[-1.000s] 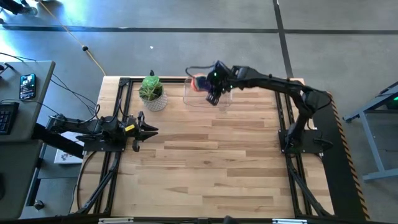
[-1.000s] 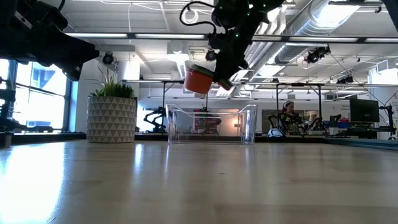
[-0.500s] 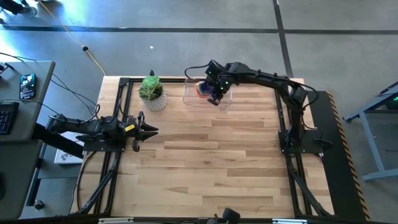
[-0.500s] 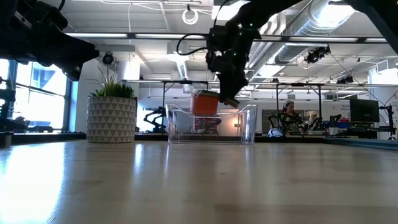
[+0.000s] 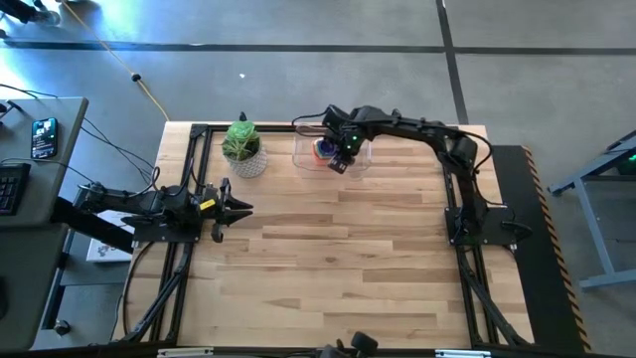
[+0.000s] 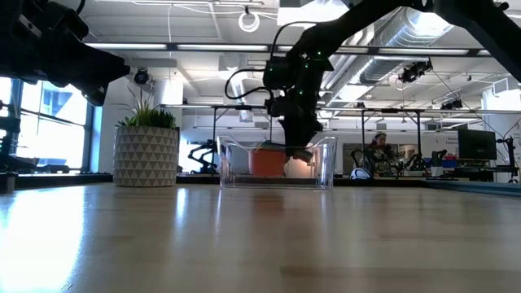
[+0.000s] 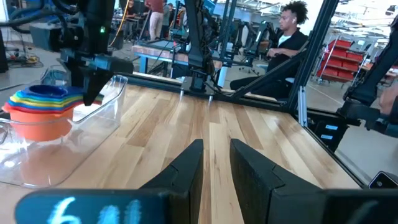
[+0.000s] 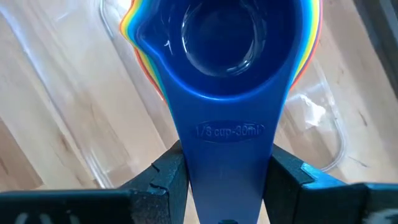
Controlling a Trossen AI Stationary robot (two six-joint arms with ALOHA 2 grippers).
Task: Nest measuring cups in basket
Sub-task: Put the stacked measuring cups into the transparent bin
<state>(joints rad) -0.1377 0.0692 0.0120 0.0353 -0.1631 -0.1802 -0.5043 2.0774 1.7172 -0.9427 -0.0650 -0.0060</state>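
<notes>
A nested stack of measuring cups (image 8: 224, 43), the blue one on top with yellow and orange rims showing under it, sits low inside the clear basket (image 5: 303, 159) at the table's far edge. In the low view the orange cup (image 6: 267, 161) shows through the basket's wall (image 6: 326, 163). My right gripper (image 8: 227, 165) is shut on the stack from above. Whether the stack's bottom touches the basket floor I cannot tell. My left gripper (image 7: 216, 168) waits level at the table's left edge (image 5: 243, 209), open with a narrow gap and nothing between its fingers. My right gripper pinches the blue cup's flat handle (image 8: 227, 143) between its two fingers (image 8: 166, 174), one on each long edge. The fingers point steeply down, along the handle. The stack (image 7: 40, 109) hangs level and upright inside the basket walls.
A white patterned pot with a green plant (image 5: 243, 149) stands left of the basket at the far edge. Bare wooden table lies between the two arms. People and other benches show in the room beyond.
My right gripper has gone down and tipped more steeply downward, still shut on the stack. The cups have sunk from above the basket's rim to low between its walls, going from tilted to level.
</notes>
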